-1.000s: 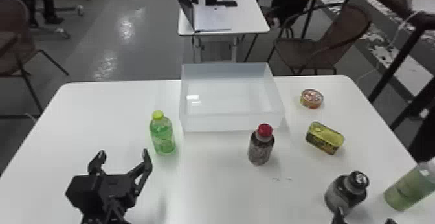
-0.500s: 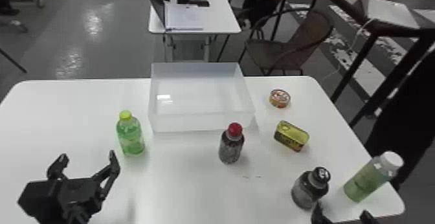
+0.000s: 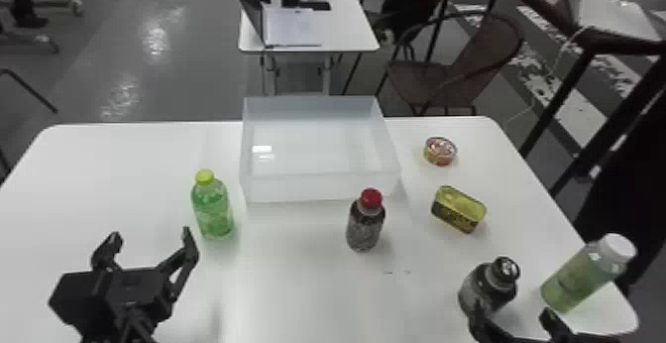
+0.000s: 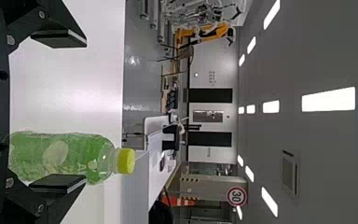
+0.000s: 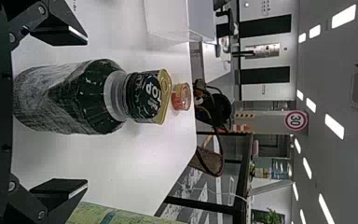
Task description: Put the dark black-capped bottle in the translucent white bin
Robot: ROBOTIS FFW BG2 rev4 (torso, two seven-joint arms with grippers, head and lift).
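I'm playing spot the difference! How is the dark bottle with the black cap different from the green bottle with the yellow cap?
The dark bottle with the black cap holds something dark, while the green bottle with the yellow cap is clear green. The dark bottle stands to the right on the table, but the green bottle stands to the left. Both are capped and upright, outside the bin.

The left gripper point(image 3: 150, 234) is black: a boxy housing point(image 3: 82, 295), 2 angular fingers point(image 3: 190, 254), flat pads point(image 4: 58, 183), round grey screws point(image 4: 41, 208). The right gripper point(image 3: 512, 308) is black too, with 2 flat-padded fingers.
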